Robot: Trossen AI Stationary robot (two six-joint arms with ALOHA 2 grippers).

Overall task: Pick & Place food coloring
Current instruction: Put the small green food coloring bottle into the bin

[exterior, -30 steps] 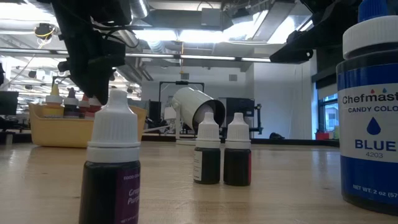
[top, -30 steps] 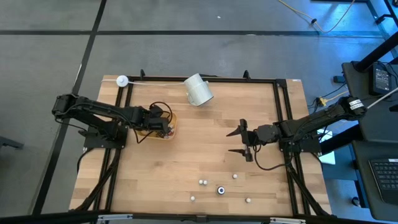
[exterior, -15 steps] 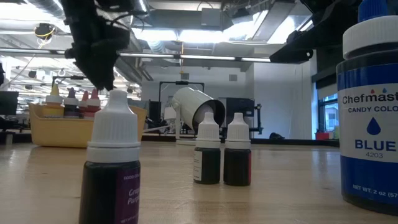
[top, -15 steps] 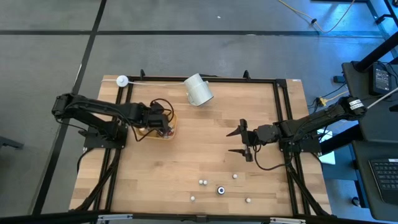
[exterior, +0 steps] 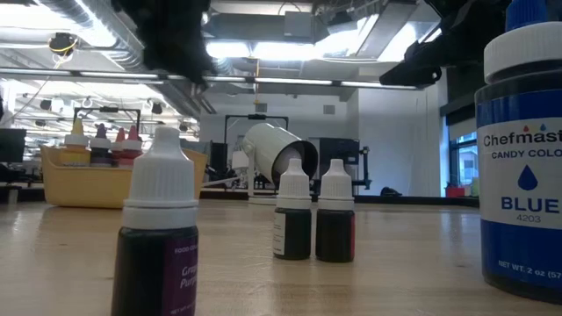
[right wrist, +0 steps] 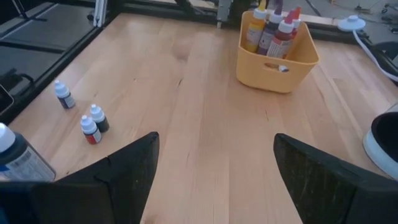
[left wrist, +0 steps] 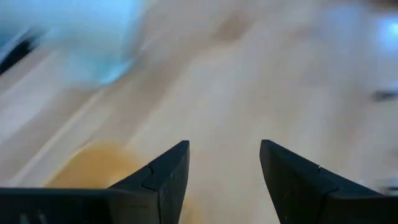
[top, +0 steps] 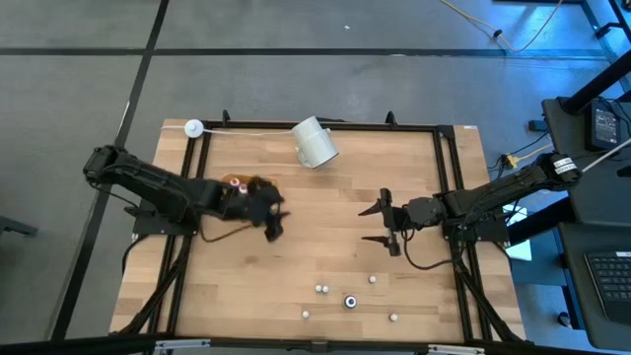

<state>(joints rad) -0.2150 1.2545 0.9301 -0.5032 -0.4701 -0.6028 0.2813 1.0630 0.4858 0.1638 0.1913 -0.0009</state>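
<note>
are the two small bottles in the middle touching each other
Cannot tell. In the low view the two bottles stand side by side with no clear gap, but might be offset in depth.

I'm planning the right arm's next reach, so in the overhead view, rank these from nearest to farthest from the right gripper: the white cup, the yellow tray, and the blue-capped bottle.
From the right gripper:
1. Blue-capped bottle, among the loose bottles near the table's front edge.
2. White cup, lying on its side at the far edge.
3. Yellow tray, across the table, mostly hidden under the left arm in the overhead view.
</note>
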